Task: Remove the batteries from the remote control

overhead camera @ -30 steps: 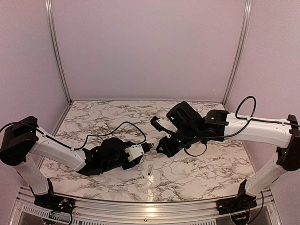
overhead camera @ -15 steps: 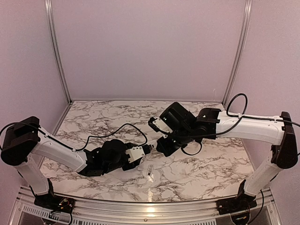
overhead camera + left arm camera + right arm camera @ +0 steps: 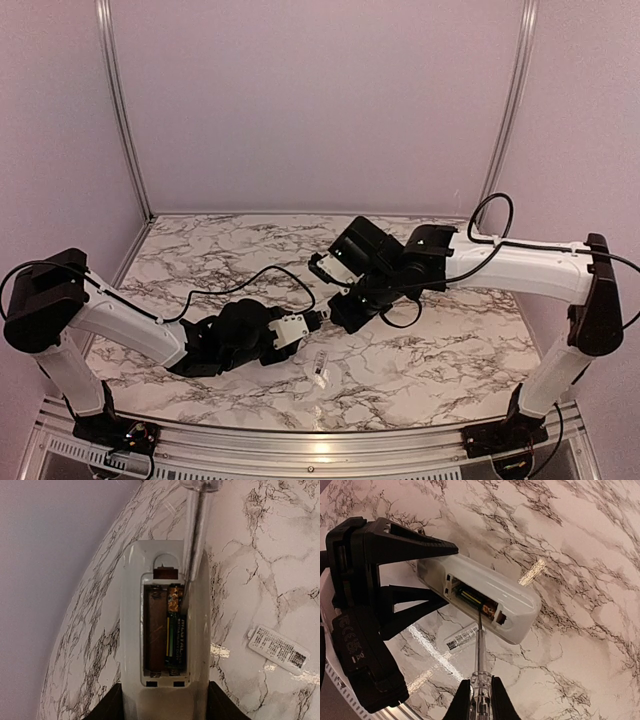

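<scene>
My left gripper (image 3: 164, 708) is shut on the near end of the white remote control (image 3: 131, 630) and holds it above the table, open back facing up. One dark battery (image 3: 177, 635) lies in the right slot. The left slot shows only its bare reddish-brown recess; the second battery is out of view. My right gripper (image 3: 480, 700) is shut on the clear handle of a screwdriver (image 3: 480, 650). Its grey rod tip sits in the compartment at the far end of the battery (image 3: 472, 599). In the top view the two grippers meet at the remote (image 3: 318, 320).
The white cover piece (image 3: 277, 649), its printed label up, lies flat on the marble table to the right of the remote. It also shows in the top view (image 3: 320, 366) and the right wrist view (image 3: 462, 636). Lilac walls enclose the table.
My right arm has reached left and brought the screwdriver tip to the remote. My left gripper has stayed almost in place, holding the remote.
</scene>
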### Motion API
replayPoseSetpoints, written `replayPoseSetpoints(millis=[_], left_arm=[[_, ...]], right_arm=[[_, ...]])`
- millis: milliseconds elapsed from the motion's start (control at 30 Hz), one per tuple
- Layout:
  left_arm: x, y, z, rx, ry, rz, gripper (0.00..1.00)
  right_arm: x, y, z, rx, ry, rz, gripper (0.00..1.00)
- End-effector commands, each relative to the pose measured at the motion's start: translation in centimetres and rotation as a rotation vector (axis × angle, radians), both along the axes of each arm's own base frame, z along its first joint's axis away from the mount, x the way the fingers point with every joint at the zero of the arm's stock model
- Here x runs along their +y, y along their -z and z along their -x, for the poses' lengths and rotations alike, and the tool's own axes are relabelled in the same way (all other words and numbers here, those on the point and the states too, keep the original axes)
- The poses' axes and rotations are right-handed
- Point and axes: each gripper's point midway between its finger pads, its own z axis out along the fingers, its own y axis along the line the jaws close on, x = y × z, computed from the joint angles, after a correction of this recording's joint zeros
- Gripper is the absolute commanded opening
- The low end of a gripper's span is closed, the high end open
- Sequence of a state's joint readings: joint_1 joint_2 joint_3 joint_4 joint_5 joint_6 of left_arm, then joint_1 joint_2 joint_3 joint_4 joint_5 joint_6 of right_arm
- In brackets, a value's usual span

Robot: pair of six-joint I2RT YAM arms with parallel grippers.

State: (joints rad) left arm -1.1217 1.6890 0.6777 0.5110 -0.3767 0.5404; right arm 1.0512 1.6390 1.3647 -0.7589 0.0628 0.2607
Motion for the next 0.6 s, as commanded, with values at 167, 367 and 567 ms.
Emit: replayPoseSetpoints(millis=[167,367,567], left_arm=[[-1.5,-1.1,0.4,-0.018,0.018,0.019,0.0],[-1.7,-0.7,0.4,-0.026,0.007,-0.004,0.0],[-1.7,-0.8,0.5,-0.024,0.012,-0.002,0.0]], right_arm=[[-0.9,2.2,-0.8,0.012,0.022,0.169,0.0],[-1.0,3.5,-1.1,0.023,0.026,0.229,0.0],[-0.7,3.6,-1.2,0.017,0.025,0.219,0.0]])
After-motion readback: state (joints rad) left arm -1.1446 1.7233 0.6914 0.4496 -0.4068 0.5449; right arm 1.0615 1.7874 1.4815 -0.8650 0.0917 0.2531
